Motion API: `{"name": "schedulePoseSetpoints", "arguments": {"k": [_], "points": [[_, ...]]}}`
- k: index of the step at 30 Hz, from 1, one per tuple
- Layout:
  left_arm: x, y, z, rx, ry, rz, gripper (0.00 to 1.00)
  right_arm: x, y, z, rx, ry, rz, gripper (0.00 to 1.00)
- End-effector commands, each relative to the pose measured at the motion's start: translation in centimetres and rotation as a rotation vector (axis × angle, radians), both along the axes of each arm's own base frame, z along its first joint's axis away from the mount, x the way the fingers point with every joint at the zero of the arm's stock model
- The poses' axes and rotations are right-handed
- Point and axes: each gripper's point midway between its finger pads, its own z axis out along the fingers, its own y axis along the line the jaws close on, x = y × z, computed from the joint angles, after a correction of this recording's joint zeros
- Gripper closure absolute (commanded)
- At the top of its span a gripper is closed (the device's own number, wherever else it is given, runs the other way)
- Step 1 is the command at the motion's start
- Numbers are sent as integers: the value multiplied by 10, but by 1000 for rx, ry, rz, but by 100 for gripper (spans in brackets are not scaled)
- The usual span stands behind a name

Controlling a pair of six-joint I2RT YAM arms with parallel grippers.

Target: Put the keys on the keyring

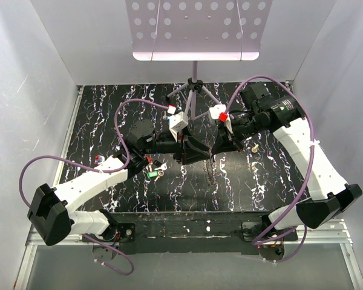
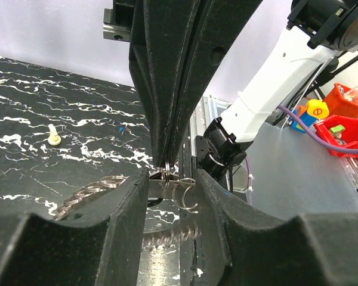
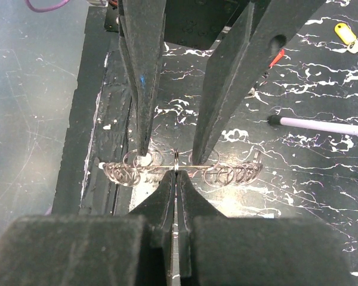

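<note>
The keyring (image 1: 210, 174) hangs edge-on at the table's middle, strung with several small split rings. My left gripper (image 1: 201, 150) does not hold it yet: its two spread fingers are closing around the wire. My right gripper (image 1: 216, 147) meets it from the right and is shut on one small split ring (image 3: 176, 158) threaded on that wire. The keyring (image 3: 232, 174) stretches past both left fingers in the right wrist view. A green-headed key (image 1: 151, 174), a red and blue key pair (image 1: 98, 159) and a pale key (image 1: 253, 147) lie loose on the black marbled table.
A tripod stand (image 1: 193, 90) with a perforated white plate (image 1: 193, 27) stands at the back centre; one leg (image 3: 322, 125) lies near the grippers. White walls close in the left, right and back. A yellow-headed key (image 3: 344, 33) lies further off. Coloured bins (image 2: 346, 119) sit beyond the table.
</note>
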Motion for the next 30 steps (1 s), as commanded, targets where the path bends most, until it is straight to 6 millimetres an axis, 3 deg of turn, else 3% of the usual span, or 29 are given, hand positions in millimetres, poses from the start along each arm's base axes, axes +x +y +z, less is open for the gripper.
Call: {"name": "schedulePoseSetpoints", "arguments": {"k": [1, 14, 17, 23, 28, 29, 30], "points": [[1, -3, 13, -9, -38, 8, 66, -27, -6, 7, -13, 127, 14, 99], [3, -5, 11, 4, -41, 18, 73, -28, -5, 6, -10, 144, 7, 99], [3, -6, 10, 5, -39, 11, 78, -28, -5, 6, -8, 150, 6, 99], [1, -7, 6, 25, -36, -2, 100, -30, -4, 8, 2, 159, 6, 99], [2, 0, 10, 5, -61, 33, 100, -35, -4, 12, 17, 172, 10, 99], [1, 2, 15, -14, -67, 42, 100, -36, -4, 13, 24, 179, 7, 94], [-1, 4, 18, -35, -73, 46, 100, -37, -4, 15, 32, 188, 2, 76]]}}
